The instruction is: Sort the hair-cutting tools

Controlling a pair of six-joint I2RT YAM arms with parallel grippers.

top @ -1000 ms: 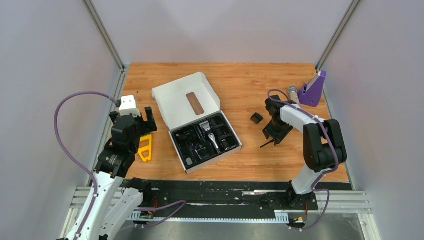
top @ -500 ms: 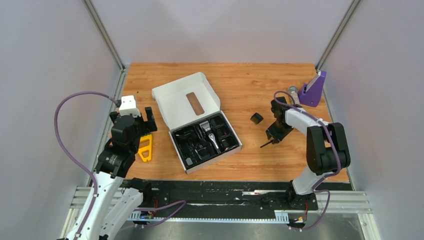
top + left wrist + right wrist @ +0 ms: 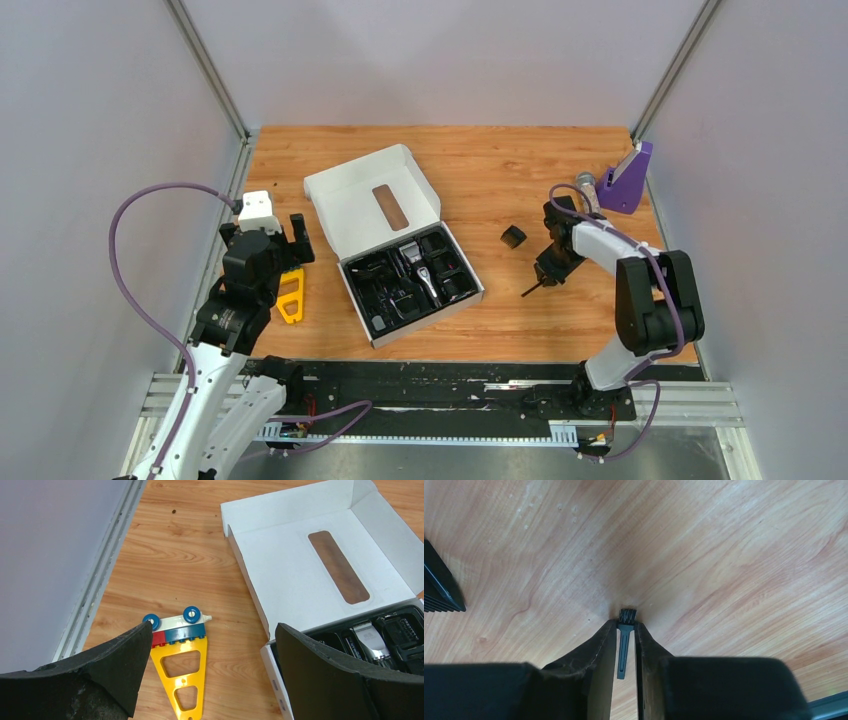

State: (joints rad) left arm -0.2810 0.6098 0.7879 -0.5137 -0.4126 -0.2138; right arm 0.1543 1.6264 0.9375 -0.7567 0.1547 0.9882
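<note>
The thin black stick (image 3: 624,647), a small brush, lies on the wood between my right gripper's (image 3: 625,625) fingertips, which are shut on its head end. In the top view its tail (image 3: 529,290) pokes out to the lower left of that gripper (image 3: 546,274). The stubby black comb guard (image 3: 513,237) sits to the gripper's upper left, and its edge shows in the right wrist view (image 3: 436,592). The clipper (image 3: 422,268) with its silver blade head lies in the black tray of the open white box (image 3: 372,200). My left gripper (image 3: 268,250) is open and empty above the table.
A yellow triangular plastic piece (image 3: 182,670) lies below my left gripper (image 3: 214,630), next to the box's white lid (image 3: 300,555). A glittery silver cylinder (image 3: 586,185) and a purple holder (image 3: 628,180) stand at the back right by the wall.
My right gripper's jaws have narrowed onto the thin black stick and the wrist has shifted slightly right. The stick has hardly moved. The left arm has not moved.
</note>
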